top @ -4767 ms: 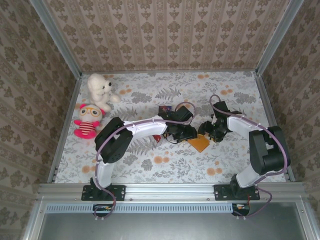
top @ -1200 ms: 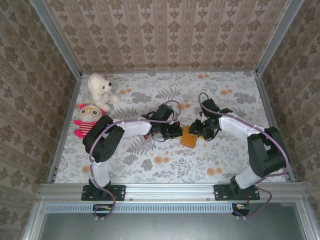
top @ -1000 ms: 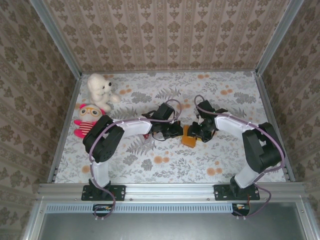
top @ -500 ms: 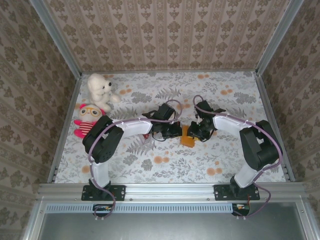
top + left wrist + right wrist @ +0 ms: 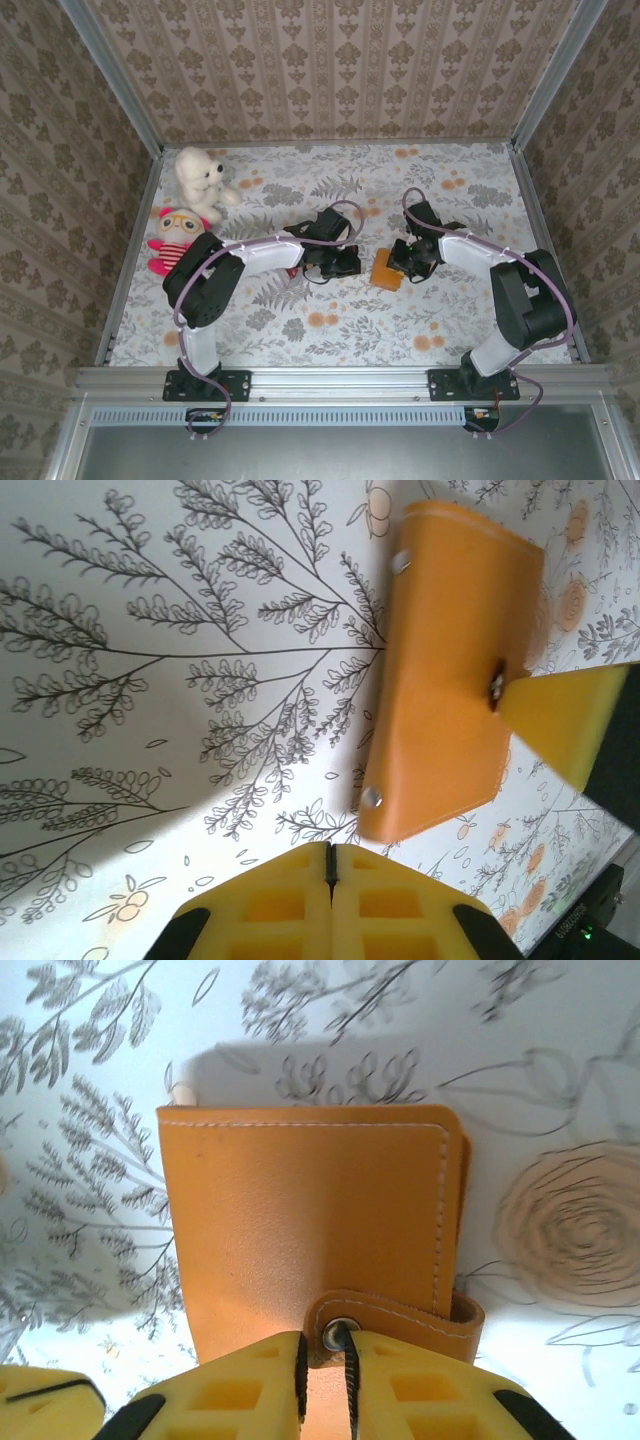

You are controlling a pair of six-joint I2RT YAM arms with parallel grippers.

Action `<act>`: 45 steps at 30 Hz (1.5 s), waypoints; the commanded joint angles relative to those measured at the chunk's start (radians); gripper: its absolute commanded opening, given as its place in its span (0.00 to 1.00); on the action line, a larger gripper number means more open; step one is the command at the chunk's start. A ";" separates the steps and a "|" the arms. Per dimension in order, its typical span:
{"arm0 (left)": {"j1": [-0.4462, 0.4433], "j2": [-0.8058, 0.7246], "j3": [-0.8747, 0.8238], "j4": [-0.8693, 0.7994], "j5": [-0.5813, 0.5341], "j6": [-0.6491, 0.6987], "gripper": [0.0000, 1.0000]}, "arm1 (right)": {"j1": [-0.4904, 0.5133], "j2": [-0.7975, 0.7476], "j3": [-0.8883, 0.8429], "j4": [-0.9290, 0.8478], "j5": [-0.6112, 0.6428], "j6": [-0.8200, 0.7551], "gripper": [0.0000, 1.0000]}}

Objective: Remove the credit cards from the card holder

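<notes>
Tan-orange leather card holder point(image 5: 300, 1220) lies folded, snap fastened, near the middle of the surface point(image 5: 300, 330); right tool point(image 5: 325, 1380) pinches its clasp tab, left tool point(image 5: 330, 900) clenched on nothing just beside it (opening it and pulling the credit cards apparently remain).

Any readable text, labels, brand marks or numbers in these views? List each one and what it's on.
No text here can be read.
Small pale print on the dark housing at the lower right corner of the left wrist view: too blurred to read.
Orange card holder: only stitching and metal snaps, no lettering on the faces that show.
</notes>
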 commanded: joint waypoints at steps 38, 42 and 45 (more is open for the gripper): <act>0.009 0.267 0.281 -0.055 0.213 0.062 0.34 | -0.007 0.001 -0.031 0.017 -0.054 -0.102 0.00; 0.012 0.286 0.290 -0.031 0.233 0.060 0.29 | -0.008 0.006 -0.034 0.024 -0.059 -0.101 0.00; 0.014 0.286 0.286 -0.024 0.232 0.061 0.18 | -0.007 0.007 -0.032 0.024 -0.059 -0.101 0.00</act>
